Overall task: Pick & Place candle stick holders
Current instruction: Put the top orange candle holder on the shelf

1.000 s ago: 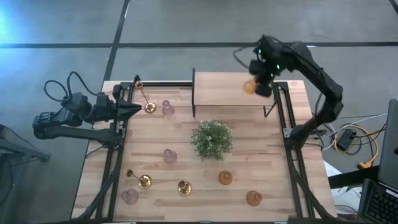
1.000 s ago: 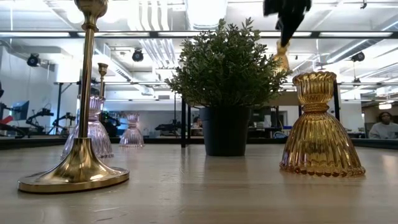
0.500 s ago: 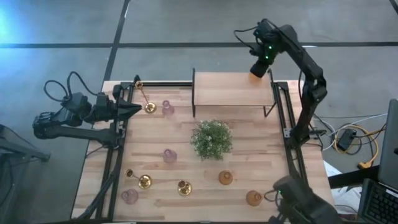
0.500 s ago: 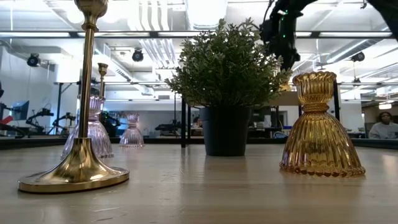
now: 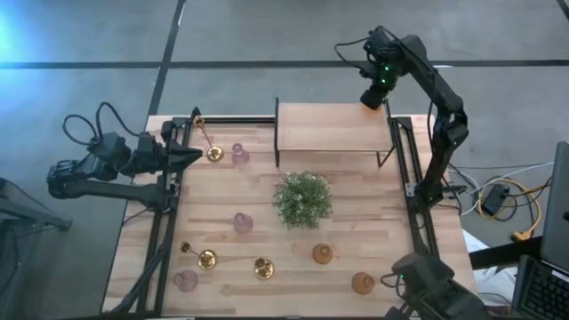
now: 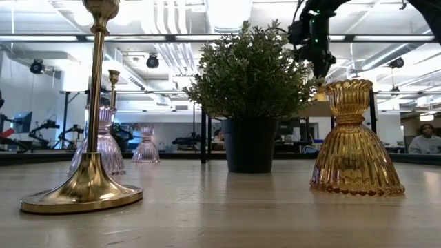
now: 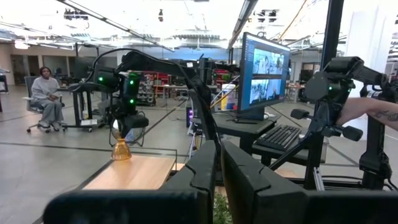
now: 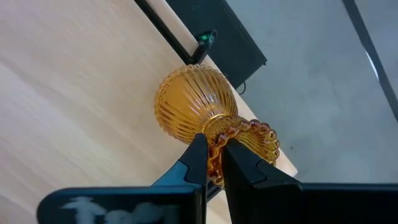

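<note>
The right gripper [image 8: 213, 163] is pinched tight on the top rim of an amber holder [image 8: 198, 109] — ribbed glass, bell-shaped base, beaded rim up top — which is stood at the far right corner of the raised wooden shelf [image 5: 329, 129]. The left gripper [image 5: 191, 156] is parked at the table's left edge with its fingers closed on nothing, near a brass holder [image 5: 212, 150] and a pink one [image 5: 238, 154].

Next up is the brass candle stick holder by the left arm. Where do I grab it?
Take the brass candle stick holder by its thin stem, above the round base. It stands upright, so close the fingers across the stem from the sides.
</note>
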Robot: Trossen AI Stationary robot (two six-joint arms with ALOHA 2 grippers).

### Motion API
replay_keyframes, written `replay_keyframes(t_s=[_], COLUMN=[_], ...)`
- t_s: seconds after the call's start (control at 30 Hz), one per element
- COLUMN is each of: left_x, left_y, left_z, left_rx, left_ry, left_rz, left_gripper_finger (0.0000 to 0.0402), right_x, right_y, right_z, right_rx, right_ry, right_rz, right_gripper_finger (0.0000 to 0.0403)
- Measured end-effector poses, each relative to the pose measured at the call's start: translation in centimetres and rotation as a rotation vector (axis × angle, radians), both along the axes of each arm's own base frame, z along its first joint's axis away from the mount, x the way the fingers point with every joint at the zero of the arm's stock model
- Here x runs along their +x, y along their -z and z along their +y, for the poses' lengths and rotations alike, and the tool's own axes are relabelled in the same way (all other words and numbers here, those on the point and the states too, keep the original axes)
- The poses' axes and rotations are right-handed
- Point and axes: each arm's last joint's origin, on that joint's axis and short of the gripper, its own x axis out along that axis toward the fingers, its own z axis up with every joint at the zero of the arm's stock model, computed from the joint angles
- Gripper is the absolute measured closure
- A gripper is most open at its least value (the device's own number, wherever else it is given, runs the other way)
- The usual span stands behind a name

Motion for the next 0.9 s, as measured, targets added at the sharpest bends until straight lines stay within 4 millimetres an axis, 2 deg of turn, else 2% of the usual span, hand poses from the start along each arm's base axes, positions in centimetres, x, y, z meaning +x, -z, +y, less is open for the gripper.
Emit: replay_keyframes(t_s=[0.5, 0.9], left_x=[0.0, 0.0], left_y=[0.0, 0.0], left_z=[0.0, 0.0], left_rx=[0.0, 0.0], left_ry=[0.0, 0.0], left_rz=[0.0, 0.0], left_gripper_finger=[0.0371, 0.0371], right_x=[0.0, 0.0], right_y=[1.3, 1.0], right_z=[0.0, 0.6], right_rx=[0.033, 0.055], right_ry=[0.014, 0.014], right_rz=[0.031, -0.009], right_gripper_finger=[0.0385, 0.0385])
